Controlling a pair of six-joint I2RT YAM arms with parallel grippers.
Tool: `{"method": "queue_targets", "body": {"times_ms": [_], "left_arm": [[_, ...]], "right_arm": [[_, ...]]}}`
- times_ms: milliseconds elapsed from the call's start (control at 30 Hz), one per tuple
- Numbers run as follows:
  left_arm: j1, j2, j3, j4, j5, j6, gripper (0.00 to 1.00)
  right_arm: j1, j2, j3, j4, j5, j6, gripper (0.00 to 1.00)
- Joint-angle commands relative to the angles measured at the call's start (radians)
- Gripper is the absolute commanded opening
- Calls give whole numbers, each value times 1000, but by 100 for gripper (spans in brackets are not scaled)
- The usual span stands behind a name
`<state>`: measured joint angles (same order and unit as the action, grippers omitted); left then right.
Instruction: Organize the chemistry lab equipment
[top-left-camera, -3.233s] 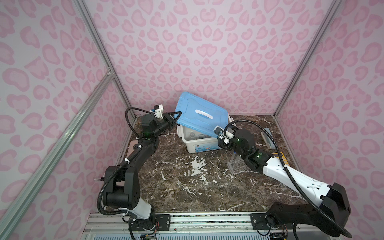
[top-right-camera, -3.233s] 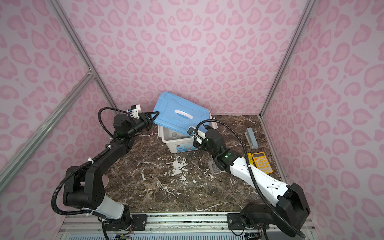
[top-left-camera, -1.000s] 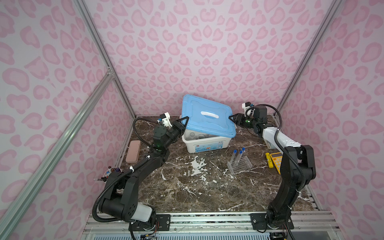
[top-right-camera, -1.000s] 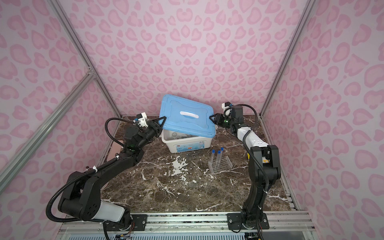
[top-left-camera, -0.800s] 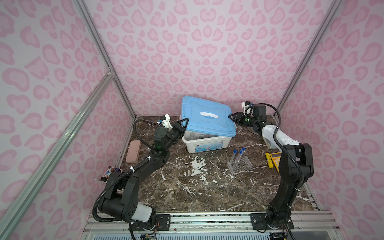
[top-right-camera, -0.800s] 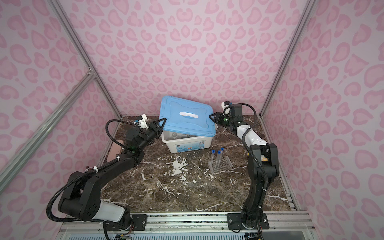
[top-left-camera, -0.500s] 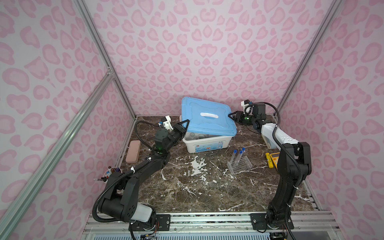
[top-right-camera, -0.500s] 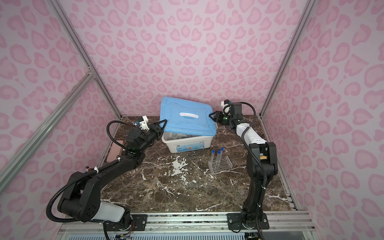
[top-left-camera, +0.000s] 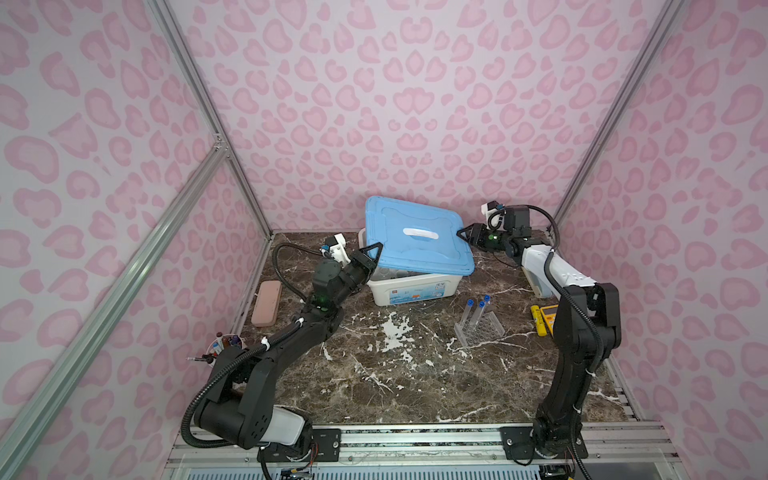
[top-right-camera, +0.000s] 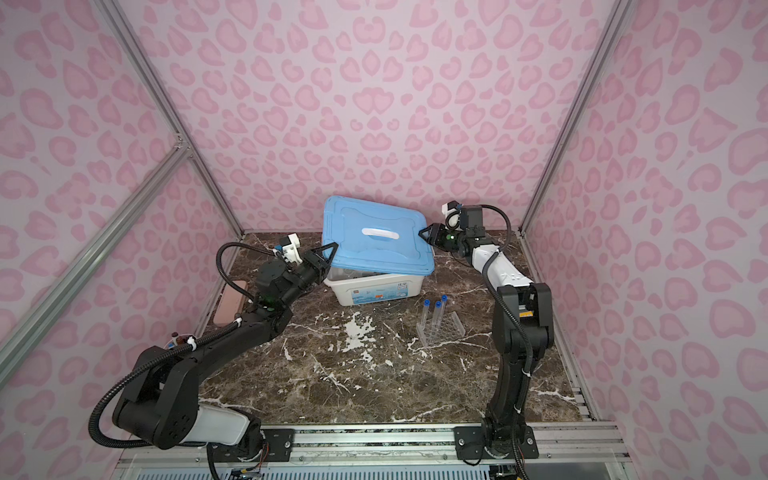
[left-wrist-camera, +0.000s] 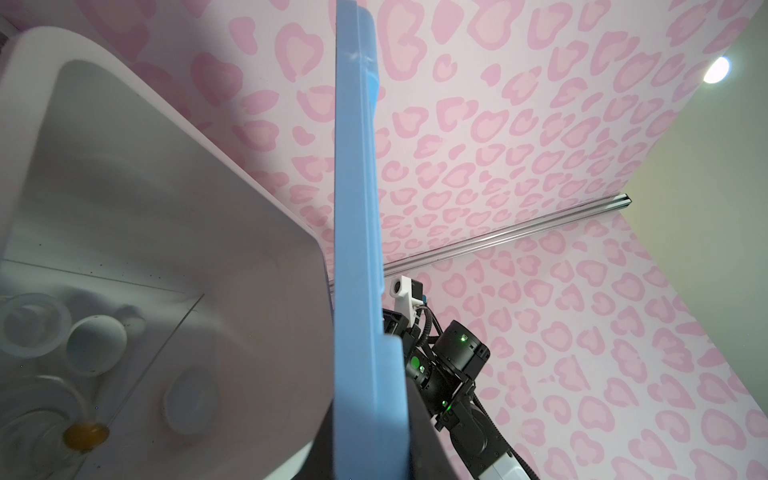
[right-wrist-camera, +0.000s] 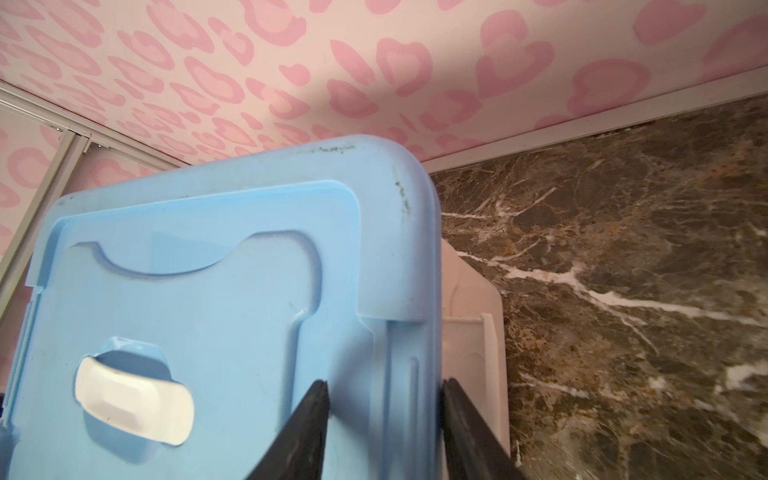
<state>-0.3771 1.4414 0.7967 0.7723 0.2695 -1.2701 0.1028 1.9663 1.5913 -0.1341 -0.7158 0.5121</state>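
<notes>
Bin (top-left-camera: 411, 291) (top-right-camera: 374, 291) (left-wrist-camera: 124, 187) (right-wrist-camera: 469, 332): white tub, far centre of the table (top-left-camera: 374, 374) (top-right-camera: 332, 374). Top not sealed.
Lid (top-left-camera: 415, 245) (top-right-camera: 378, 243) (left-wrist-camera: 357, 249) (right-wrist-camera: 208, 291): blue with a white handle. Over the bin but not seated: skewed and tilted, with its near-right corner overhanging. A gap at near left shows the inside in both top views.
Bin contents: seen under the lid in the left wrist view, all blurred. A small white cup (left-wrist-camera: 191, 399), a pale rounded piece (left-wrist-camera: 95, 345) and, beside it, a clear-rimmed vessel (left-wrist-camera: 29, 324). More glassware (left-wrist-camera: 37, 419), with an amber spot at its edge. Cannot tell the pieces further apart.
Left gripper (top-left-camera: 374, 253) (top-right-camera: 328, 253): clamped on the lid's left edge, a finger on each face.
Right gripper (top-left-camera: 462, 233) (top-right-camera: 424, 232) (right-wrist-camera: 384, 382): part open around the lid's right edge towards the far corner. One finger is on top of the lid and one outside the rim, and the lid's edge is between them, not yet gripped.
Rack (top-left-camera: 480, 330) (top-right-camera: 442, 328): clear plastic, on the table near and right of the bin, apart from it.
Tubes (top-left-camera: 478, 309) (top-right-camera: 434, 313): three with blue caps, standing in the rack at its left end.
Calculator (top-left-camera: 548, 318): yellow, at the table's right edge, partly behind the right arm.
Case (top-left-camera: 267, 303) (top-right-camera: 228, 307): pink, flat along the left edge.
Pen cup (top-left-camera: 220, 345): near left, pens inside, partly behind the left arm.
</notes>
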Motion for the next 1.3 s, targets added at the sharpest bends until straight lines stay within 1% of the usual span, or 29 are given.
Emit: {"method": "queue_targets", "body": {"times_ms": [0, 267, 300, 333, 367, 467, 533, 633, 800, 967, 1000, 1033, 1133, 1267], "left_arm": [[-5, -9, 2, -92, 47, 40, 18], [-6, -45, 13, -222, 21, 83, 35], [-6, -50, 14, -237, 19, 88, 35], [-6, -54, 16, -256, 16, 92, 42], [-7, -57, 21, -277, 13, 100, 46], [-6, -70, 28, -315, 7, 119, 51], [-6, -72, 37, -338, 9, 129, 52], [-7, -65, 62, -383, 20, 145, 58], [-7, -52, 125, -538, 24, 184, 70], [-6, -51, 189, -709, 12, 238, 74], [-6, -52, 198, -730, 10, 248, 77], [-6, -54, 208, -750, 9, 257, 84], [-6, -47, 265, -864, -23, 302, 86], [-7, -38, 319, -942, -38, 345, 87]], "right_arm": [[9, 18, 33, 5, -56, -16, 46], [19, 74, 121, -73, -60, -26, 45], [23, 80, 130, -83, -61, -31, 45], [27, 84, 138, -92, -60, -36, 45], [29, 87, 147, -104, -58, -42, 45], [35, 94, 156, -113, -49, -46, 45], [35, 93, 155, -122, -37, -53, 44], [35, 85, 149, -143, -15, -76, 44], [32, 82, 150, -157, -1, -88, 44], [29, 82, 150, -163, 10, -94, 44], [29, 82, 149, -167, 12, -98, 44], [29, 80, 148, -171, 13, -102, 44], [27, 74, 144, -174, 18, -110, 44], [24, 70, 139, -174, 16, -111, 43]]}}
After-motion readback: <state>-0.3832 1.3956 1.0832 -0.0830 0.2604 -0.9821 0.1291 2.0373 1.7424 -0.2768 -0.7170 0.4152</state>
